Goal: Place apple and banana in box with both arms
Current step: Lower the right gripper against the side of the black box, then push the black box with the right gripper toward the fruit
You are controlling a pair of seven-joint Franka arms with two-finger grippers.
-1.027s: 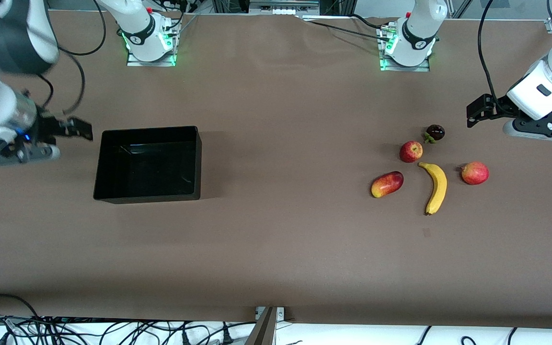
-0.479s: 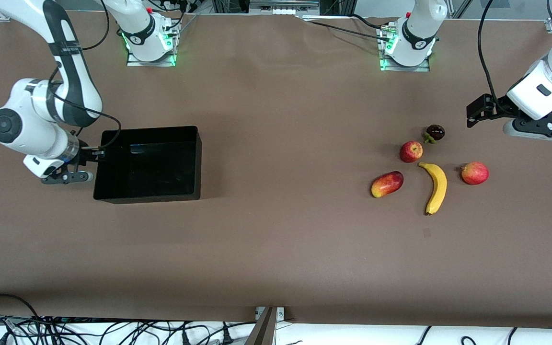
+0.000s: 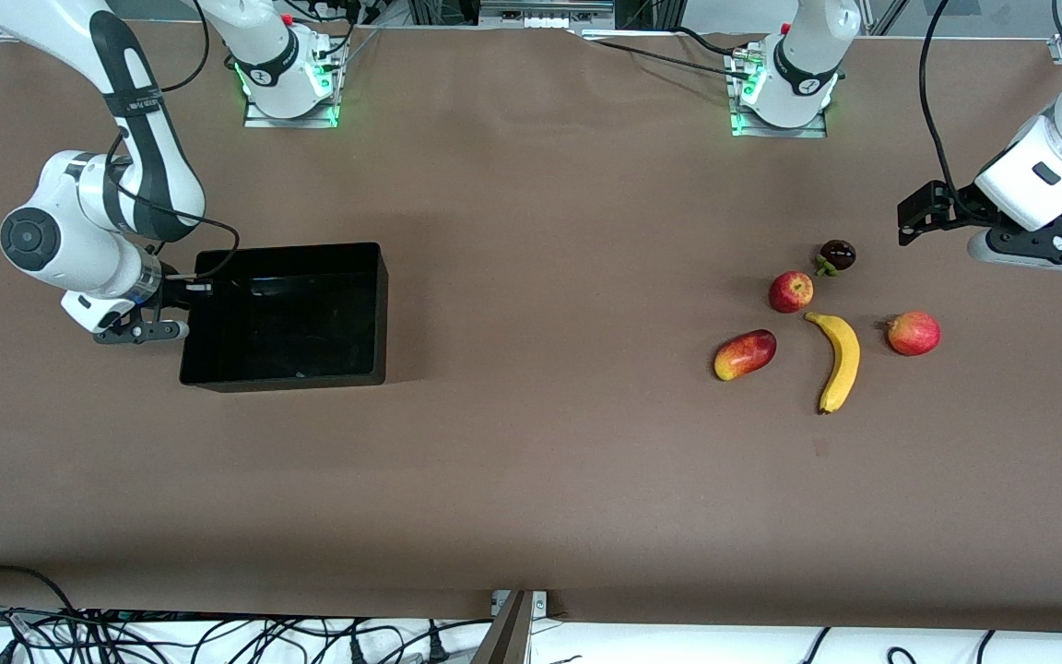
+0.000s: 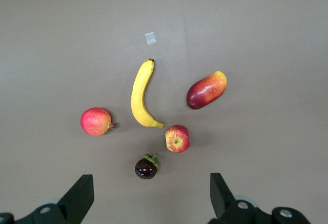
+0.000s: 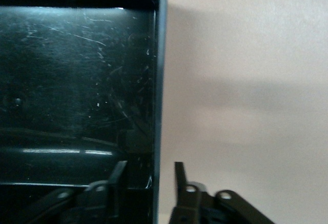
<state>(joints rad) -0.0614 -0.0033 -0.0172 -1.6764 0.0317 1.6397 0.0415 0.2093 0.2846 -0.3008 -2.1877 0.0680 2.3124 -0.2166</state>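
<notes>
Brown surface (image 3: pixel 531 480) carries everything. Two white jointed arms work from its top edge.

Shallow rectangular glossy black plastic box (image 3: pixel 374 314) sits toward the right arm's end, nothing in it. Right hand (image 5: pixel 149 175) is at the box's end wall, one finger inside and one outside, straddling the thin wall (image 5: pixel 158 80). Fingers stand narrowed about the wall; whether they already pinch it I cannot tell.

Left hand (image 4: pixel 148 196) hangs over the fruit cluster at the left arm's end, fingers spread wide, holding nothing. This arm waits.

Long curved yellow banana (image 3: pixel 839 360) lies on the surface, untouched. Small round red apple (image 3: pixel 790 291) with pale patch lies just beside the banana's farther tip, slightly farther from the front camera. Both well apart from the box.

Step in hand, as judged: right arm securing the box, probably to bring it toward the fruit. Next move calls for a firm pinch on the wall, then a level drag without tipping.
</notes>
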